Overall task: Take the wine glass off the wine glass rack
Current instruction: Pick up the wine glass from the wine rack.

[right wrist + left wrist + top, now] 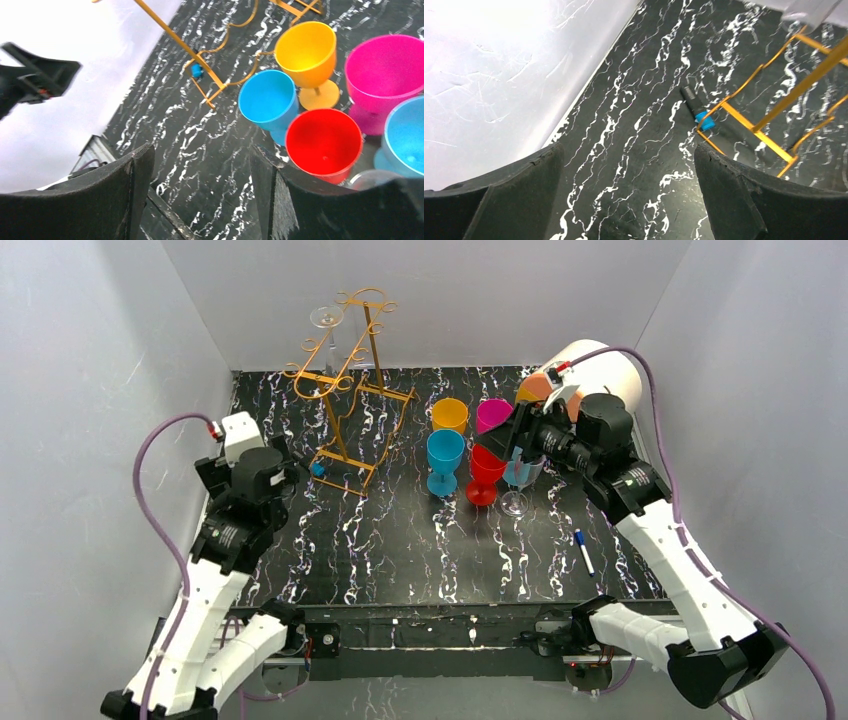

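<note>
High on the tall golden-orange wire rack [333, 425], 1 clear wine glass [326, 318] hangs foot-up: light, slick, brittle, so I'd pinch its stem. My left gripper [629, 165] and right gripper [200, 165] both gape empty.

Table [400, 560]: black marble, white veining. Wine glass rack [345, 390]: golden-orange wire. Wine glass [326, 318]: clear. Yellow-orange goblet [449, 415], magenta goblet [492, 414], blue goblet [444, 455], red goblet [486, 468]. Marker [694, 105]: black, blue band.
</note>
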Motion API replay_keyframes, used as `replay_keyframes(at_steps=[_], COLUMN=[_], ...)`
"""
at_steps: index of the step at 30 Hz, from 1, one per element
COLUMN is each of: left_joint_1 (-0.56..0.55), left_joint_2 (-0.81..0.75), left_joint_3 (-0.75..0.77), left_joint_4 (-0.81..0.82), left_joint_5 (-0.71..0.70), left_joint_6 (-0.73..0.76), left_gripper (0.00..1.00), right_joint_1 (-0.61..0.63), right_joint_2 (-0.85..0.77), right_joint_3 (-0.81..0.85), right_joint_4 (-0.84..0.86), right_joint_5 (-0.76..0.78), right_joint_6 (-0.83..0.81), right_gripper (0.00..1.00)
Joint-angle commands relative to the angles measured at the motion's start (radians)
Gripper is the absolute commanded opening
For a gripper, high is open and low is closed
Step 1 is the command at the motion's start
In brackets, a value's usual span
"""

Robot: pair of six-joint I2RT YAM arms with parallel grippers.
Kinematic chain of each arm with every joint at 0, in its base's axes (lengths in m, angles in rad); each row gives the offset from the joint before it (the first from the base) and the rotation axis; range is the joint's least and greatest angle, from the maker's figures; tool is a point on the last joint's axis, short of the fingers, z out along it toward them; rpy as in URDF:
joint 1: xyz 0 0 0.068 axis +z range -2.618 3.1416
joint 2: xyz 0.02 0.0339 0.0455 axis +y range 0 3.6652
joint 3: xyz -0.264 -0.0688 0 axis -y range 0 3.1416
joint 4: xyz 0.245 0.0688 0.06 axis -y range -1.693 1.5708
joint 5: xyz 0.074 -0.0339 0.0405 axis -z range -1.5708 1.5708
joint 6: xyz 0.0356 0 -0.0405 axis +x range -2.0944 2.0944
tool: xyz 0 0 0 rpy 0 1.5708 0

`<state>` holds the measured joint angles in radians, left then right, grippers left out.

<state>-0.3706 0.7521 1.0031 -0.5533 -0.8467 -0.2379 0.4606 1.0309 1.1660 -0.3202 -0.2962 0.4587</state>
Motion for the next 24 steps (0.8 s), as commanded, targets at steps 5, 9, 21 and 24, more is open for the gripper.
replay_keyframes(at_steps=[5,9,21,24], left_joint_1=[0.331,0.599,0.714,0.715], left_joint_2=[0.197,0.278,0.683,0.808], left_joint_3=[0.069,0.119,0.552,0.685], left_joint_4=[-0.012,-0.008,-0.001,0.008], left_joint_5=[0.215,0.451,0.842,0.975], left_joint_6=[0.001,-0.053,-0.058,-0.069], left_gripper=[0.98,0.98,0.98,0.97], right_joint_1=[0.002,0.001,0.001,0.001], right_joint_2=[0.026,0.011,0.001,0.001], right_joint_3=[0.041,0.038,0.033,0.034], right_joint_4=[0.067,0.057,0.084,0.085], right_joint_5=[-0.104,-0.066,-0.018,-0.006], right_joint_6=[0.024,0.006,-0.020,-0.027], right_gripper=[0.78,0.79,0.80,0.81])
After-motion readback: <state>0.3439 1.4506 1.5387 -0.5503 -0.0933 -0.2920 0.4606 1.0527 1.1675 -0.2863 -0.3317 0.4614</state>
